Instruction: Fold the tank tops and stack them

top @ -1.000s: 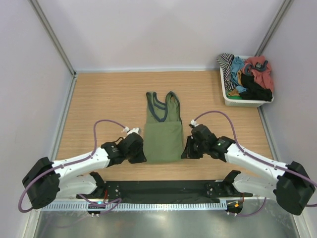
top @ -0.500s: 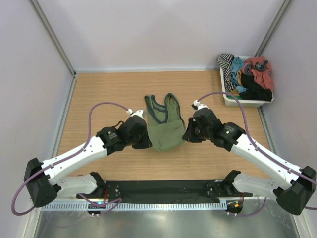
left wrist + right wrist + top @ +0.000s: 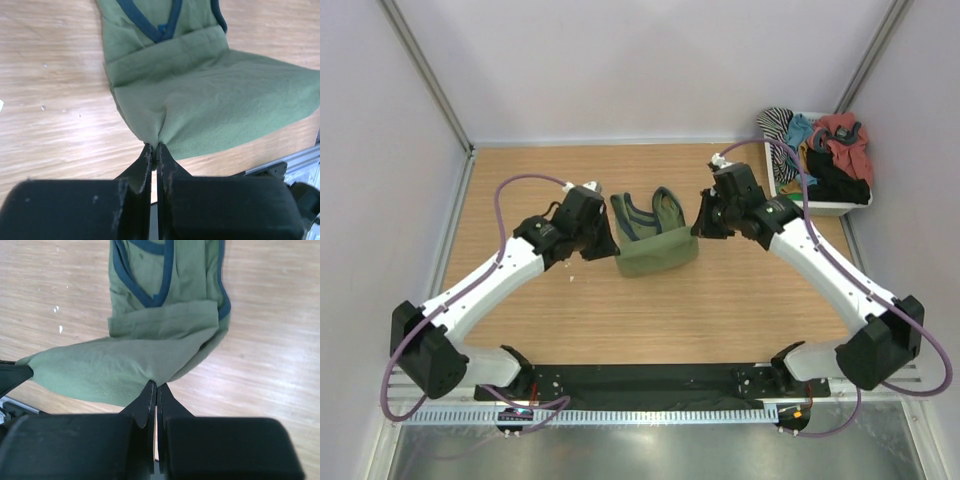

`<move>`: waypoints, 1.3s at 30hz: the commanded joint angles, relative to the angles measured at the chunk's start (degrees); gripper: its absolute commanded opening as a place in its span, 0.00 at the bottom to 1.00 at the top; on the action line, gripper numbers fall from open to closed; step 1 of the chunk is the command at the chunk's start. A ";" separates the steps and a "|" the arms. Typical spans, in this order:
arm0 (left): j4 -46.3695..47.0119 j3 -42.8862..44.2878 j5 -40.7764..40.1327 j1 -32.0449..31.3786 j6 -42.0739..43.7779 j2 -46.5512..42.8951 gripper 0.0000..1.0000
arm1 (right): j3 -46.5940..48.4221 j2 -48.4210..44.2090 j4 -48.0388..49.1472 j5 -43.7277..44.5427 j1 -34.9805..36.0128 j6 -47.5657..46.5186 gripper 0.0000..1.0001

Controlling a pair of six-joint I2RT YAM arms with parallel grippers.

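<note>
The olive green tank top (image 3: 655,240) with dark blue trim lies mid-table, its hem end lifted and carried over towards the straps. My left gripper (image 3: 610,246) is shut on the hem's left corner (image 3: 150,135). On the other side my right gripper (image 3: 697,228) is shut on the hem's right corner (image 3: 157,374). The raised cloth (image 3: 225,100) hangs between the two grippers above the strap end (image 3: 165,280), which rests flat on the wood. A black garment (image 3: 840,185) lies in the bin with others; I cannot tell whether it is the black tank top.
A white bin (image 3: 800,203) at the back right holds striped, teal, red and black garments. Metal frame posts stand at the back corners, and a black rail (image 3: 650,385) runs along the near edge.
Both grippers have carried the hem away from the near edge towards the straps, folding the green tank top over itself. The arms have stretched out further.
</note>
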 commanded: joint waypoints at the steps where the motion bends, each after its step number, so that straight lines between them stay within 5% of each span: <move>1: 0.62 4.57 4.59 3.58 3.10 3.03 0.00 | 6.24 4.15 1.98 -3.88 -2.70 -3.31 0.01; 29: -0.88 36.21 12.41 20.46 5.83 38.54 0.00 | 48.17 46.08 1.02 -13.11 -14.31 -2.70 0.01; 39: 2.72 47.02 12.77 23.44 3.20 51.81 0.00 | 58.10 59.27 15.75 -19.26 -15.80 2.13 0.07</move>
